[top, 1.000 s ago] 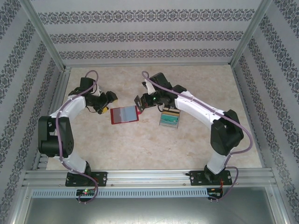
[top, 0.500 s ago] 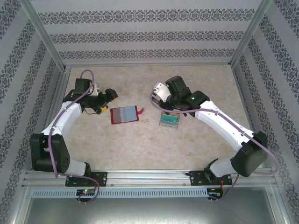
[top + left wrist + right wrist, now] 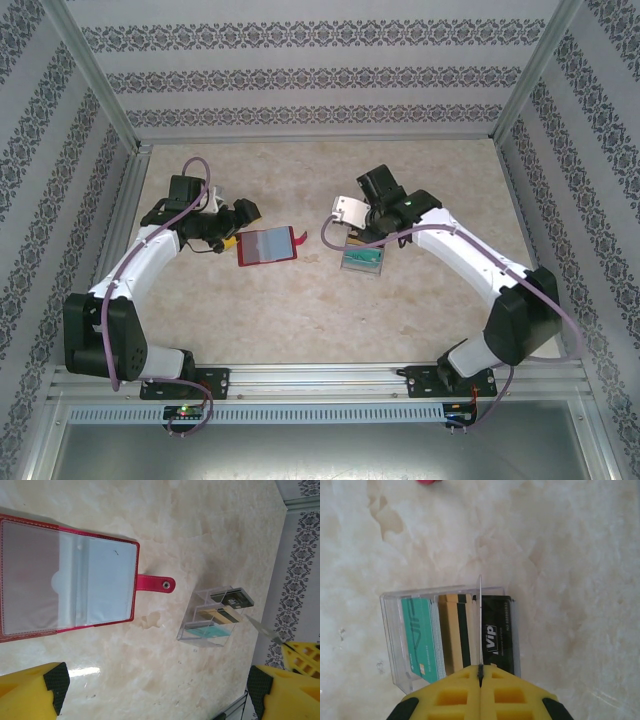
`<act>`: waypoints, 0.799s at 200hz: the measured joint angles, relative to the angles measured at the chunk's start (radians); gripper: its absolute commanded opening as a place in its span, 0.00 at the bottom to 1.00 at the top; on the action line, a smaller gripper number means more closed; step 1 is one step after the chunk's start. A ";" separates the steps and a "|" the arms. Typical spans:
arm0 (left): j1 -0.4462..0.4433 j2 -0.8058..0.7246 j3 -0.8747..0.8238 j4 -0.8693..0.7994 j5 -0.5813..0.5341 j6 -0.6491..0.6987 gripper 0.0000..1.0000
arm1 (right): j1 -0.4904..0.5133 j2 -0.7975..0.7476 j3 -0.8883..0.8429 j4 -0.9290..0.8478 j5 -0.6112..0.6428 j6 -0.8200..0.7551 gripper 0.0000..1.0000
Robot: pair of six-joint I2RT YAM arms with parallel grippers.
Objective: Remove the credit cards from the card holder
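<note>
The right end effector [image 3: 480, 672] is clamped tight on a thin card [image 3: 480, 625] seen edge-on (its colour cannot be told). It hangs over a clear stand [image 3: 390, 630] where a teal card [image 3: 422, 635], a beige-gold card [image 3: 452, 630] and a black card [image 3: 497, 630] stand side by side. The left end effector [image 3: 156, 682] gapes wide, holding nothing, just beside the card holder [image 3: 70, 580]. The card holder lies unfolded flat on the desk [image 3: 300, 310], its red tab [image 3: 156, 583] pointing toward the stand.
</note>
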 measured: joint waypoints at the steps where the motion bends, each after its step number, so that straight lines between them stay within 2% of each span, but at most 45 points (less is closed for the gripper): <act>1: 0.000 0.000 0.000 0.000 0.000 0.000 0.94 | 0.000 0.002 0.000 0.000 0.000 -0.002 0.00; 90: 0.000 0.000 -0.006 0.002 0.000 0.000 0.94 | -0.055 0.040 -0.032 0.007 0.011 -0.068 0.00; 160: 0.000 0.000 -0.006 0.002 0.000 0.000 0.94 | -0.061 0.084 -0.024 0.032 0.014 -0.075 0.00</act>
